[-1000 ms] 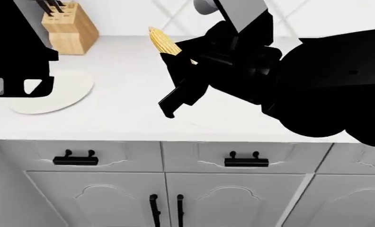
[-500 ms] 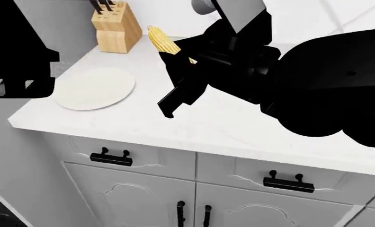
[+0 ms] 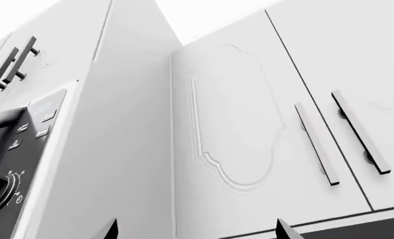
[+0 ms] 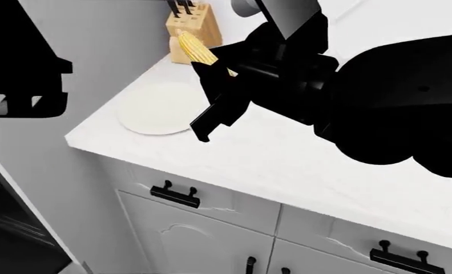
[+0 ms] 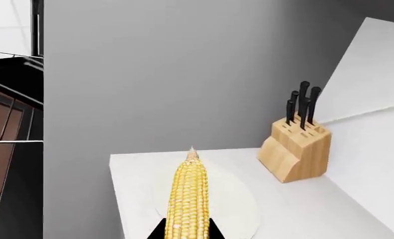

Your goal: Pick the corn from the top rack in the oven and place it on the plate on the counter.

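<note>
The corn is out of the oven, pinched in the right claw above the tabletop; setting it on the plate to the left remains; left claw's state unclear.

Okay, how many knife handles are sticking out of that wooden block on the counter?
5 in the right wrist view, clustered in the top slots of the knife block. The head view shows only some; more could be hidden behind these.

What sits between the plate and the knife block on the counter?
Nothing: in the right wrist view, only bare counter separates the plate from the knife block.
</note>
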Controlling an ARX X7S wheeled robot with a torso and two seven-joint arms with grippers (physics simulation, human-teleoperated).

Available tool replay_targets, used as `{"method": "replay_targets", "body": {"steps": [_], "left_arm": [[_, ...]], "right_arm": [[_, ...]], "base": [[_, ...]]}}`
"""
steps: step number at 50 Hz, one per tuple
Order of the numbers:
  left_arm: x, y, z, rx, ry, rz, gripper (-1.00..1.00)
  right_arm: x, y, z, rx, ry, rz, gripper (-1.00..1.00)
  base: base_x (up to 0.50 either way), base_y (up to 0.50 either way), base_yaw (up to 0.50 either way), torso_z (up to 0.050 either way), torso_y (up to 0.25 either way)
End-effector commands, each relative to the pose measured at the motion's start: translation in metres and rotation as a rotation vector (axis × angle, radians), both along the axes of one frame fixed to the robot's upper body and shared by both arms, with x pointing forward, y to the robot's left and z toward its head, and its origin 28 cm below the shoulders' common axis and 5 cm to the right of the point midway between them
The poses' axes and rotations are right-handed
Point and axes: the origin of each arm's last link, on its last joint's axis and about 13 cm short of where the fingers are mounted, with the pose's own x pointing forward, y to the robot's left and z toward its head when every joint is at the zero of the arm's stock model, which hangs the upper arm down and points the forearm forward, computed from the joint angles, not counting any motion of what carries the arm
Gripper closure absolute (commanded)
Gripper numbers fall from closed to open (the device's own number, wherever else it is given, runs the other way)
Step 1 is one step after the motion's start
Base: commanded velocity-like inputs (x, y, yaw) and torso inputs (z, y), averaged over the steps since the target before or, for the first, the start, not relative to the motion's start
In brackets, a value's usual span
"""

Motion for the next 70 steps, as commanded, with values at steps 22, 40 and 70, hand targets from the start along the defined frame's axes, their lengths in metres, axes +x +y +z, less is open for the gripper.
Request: {"method": "replay_targets", "body": {"steps": [22,40,70], "left_arm": [[0.0,0.001,-0.001,-0.005,-0.001,0.001,-1.0],[-0.001,0.001,0.002,-0.012,-0.015,-0.001,-1.0],[0.0,-0.001,0.0,-0.009,-0.01,-0.007,-1.0]], "right_arm": [[0.004,-0.001,-0.001,0.018,0.019,-0.044,1.0],[0.002,0.0,-0.003,0.006,0.022,-0.022,1.0],[0.006,-0.001,-0.007,0.001,0.027,-0.037,1.0]], "base": [[0.04,0.02,0.18,0.0,0.0],[0.47,-0.2,0.0,0.0,0.001],[-0.03,0.27,0.0,0.001,0.001]]}}
